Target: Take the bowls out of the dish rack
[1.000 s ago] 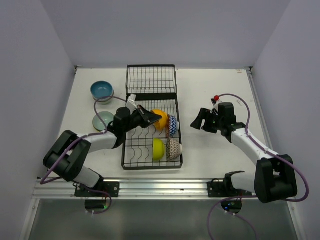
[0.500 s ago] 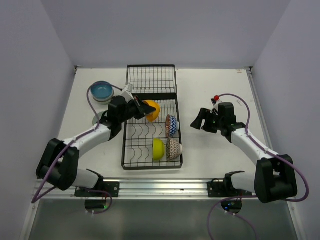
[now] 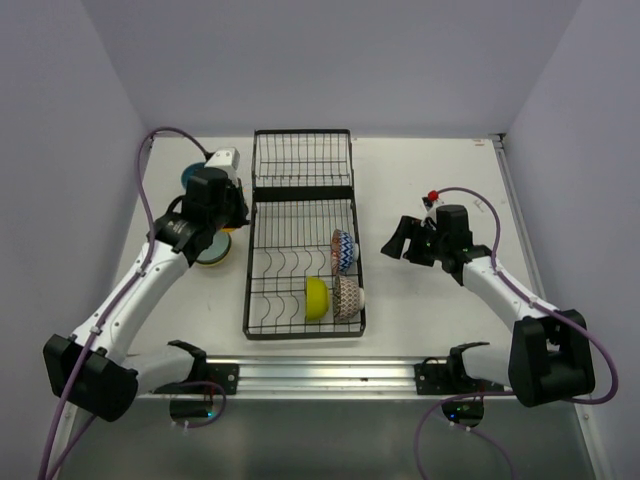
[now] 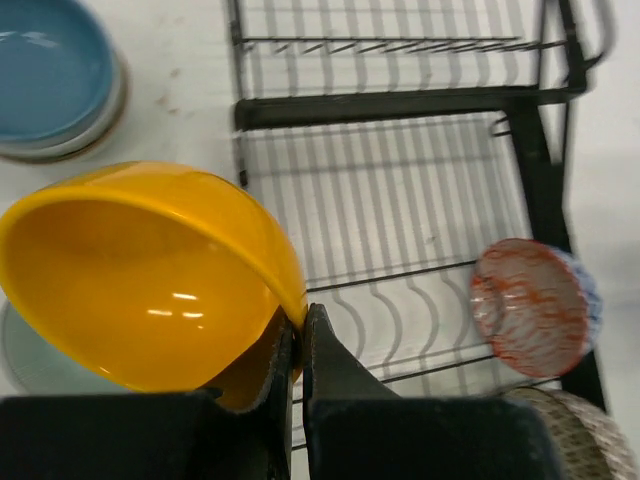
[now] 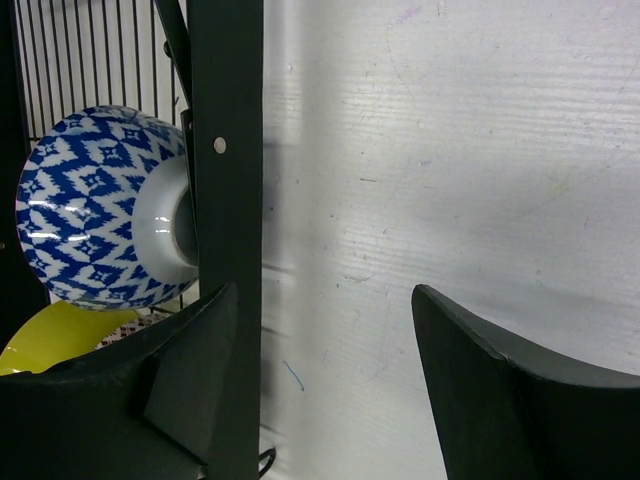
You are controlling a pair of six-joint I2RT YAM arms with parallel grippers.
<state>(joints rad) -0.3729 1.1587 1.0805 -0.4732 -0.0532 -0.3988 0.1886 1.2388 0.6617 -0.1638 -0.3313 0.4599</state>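
Observation:
My left gripper [image 4: 297,320] is shut on the rim of the orange bowl [image 4: 140,270] and holds it left of the black dish rack [image 3: 303,165], over the pale mint bowl [image 4: 12,355]. In the top view my left gripper [image 3: 215,225] largely hides the orange bowl. The blue bowl [image 4: 45,65] sits on a stack further back. In the rack stand a blue zigzag bowl [image 3: 343,250], a yellow-green bowl [image 3: 316,297] and a brown zigzag bowl [image 3: 348,297]. My right gripper [image 5: 320,370] is open and empty, just right of the rack's side [image 5: 225,150], facing the blue zigzag bowl [image 5: 90,210].
The rack's far short section [image 4: 400,50] holds nothing. The mint bowl [image 3: 208,255] and the blue bowl [image 3: 190,178] lie on the white table [image 3: 430,180] left of the rack. A small red object [image 3: 433,195] sits by the right arm. Walls close in the table's sides and back.
My left arm has lifted the orange bowl out of the rack and carried it left, over the mint bowl. The right arm has not moved.

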